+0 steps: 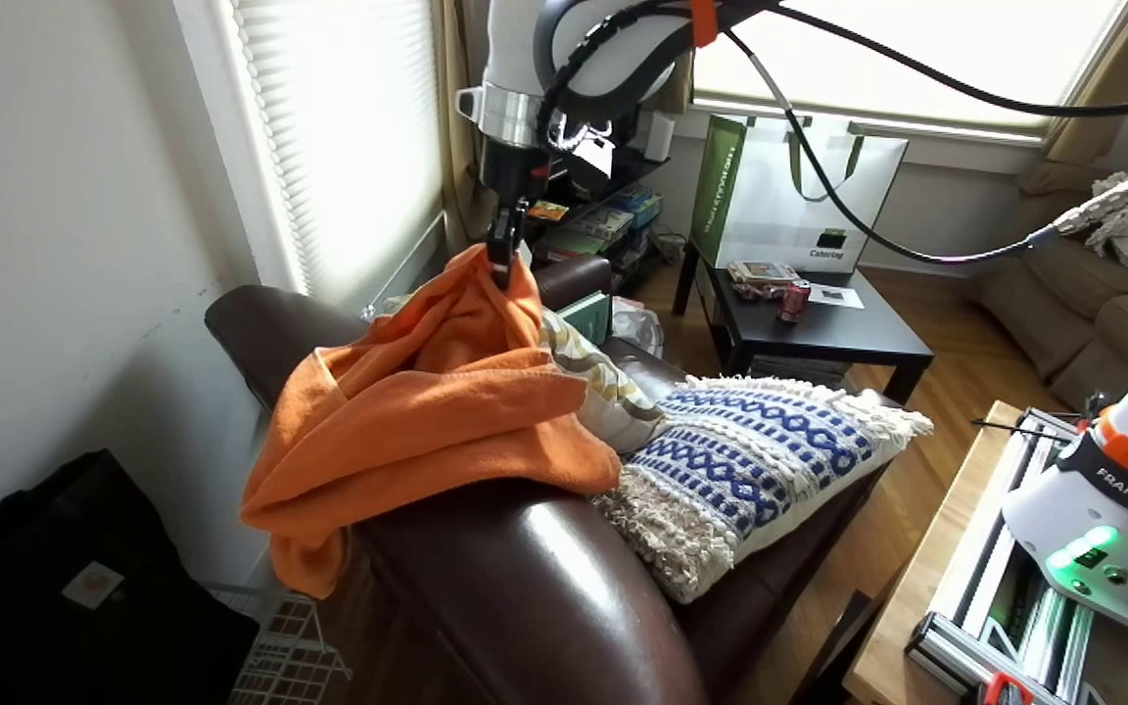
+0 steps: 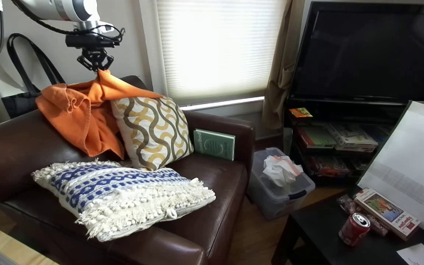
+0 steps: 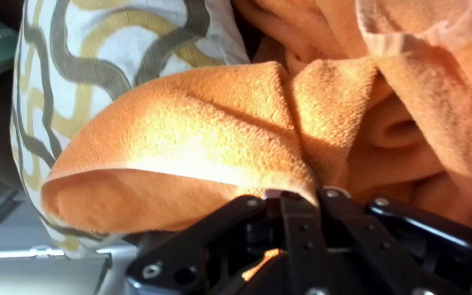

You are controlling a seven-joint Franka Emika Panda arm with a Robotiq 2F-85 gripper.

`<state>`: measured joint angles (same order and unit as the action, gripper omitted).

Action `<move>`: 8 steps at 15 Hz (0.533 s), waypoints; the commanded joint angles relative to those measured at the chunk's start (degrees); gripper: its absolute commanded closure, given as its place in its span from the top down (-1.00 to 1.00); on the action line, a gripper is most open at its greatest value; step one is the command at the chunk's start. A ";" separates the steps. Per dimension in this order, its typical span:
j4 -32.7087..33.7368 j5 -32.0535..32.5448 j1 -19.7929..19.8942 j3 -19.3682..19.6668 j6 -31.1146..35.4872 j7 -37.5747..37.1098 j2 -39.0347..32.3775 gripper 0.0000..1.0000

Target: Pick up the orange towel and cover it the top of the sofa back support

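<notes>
The gripper (image 2: 97, 70) is closed on a pinched fold of the orange towel (image 1: 427, 421), holding it up in a peak above the top edge of the dark-brown leather backrest (image 1: 544, 578). The rest of the towel lies bunched over that edge: part hangs down the rear side, part spreads down the front face toward the sofa seat (image 2: 212, 180). In the wrist view, sunlight brightens a flap that overlaps the wave-patterned pillow (image 2: 153, 132), which stands tilted at the backrest. A green book (image 2: 214, 144) stands against the window-side armrest (image 2: 230, 125), just beside that pillow. The blue-and-white knit pillow (image 2: 123, 198), fringed at its ends, lies across the seat toward the opposite armrest (image 2: 175, 246). On the black worktop (image 1: 848, 333), a red soda can (image 2: 353, 229) stands near a white-and-green shopping bag (image 1: 760, 215), and a white sheet (image 1: 836, 297) lies flat near one edge.
</notes>
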<state>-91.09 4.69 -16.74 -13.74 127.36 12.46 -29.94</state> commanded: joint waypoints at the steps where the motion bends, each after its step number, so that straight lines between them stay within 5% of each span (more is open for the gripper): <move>1: 12.92 5.02 -5.99 -1.63 -8.37 2.69 -4.40 -0.99; 8: 35.02 9.63 -15.75 -4.49 -18.92 16.61 -15.03 -0.99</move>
<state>-67.37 12.46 -30.05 -17.35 112.76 22.06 -37.95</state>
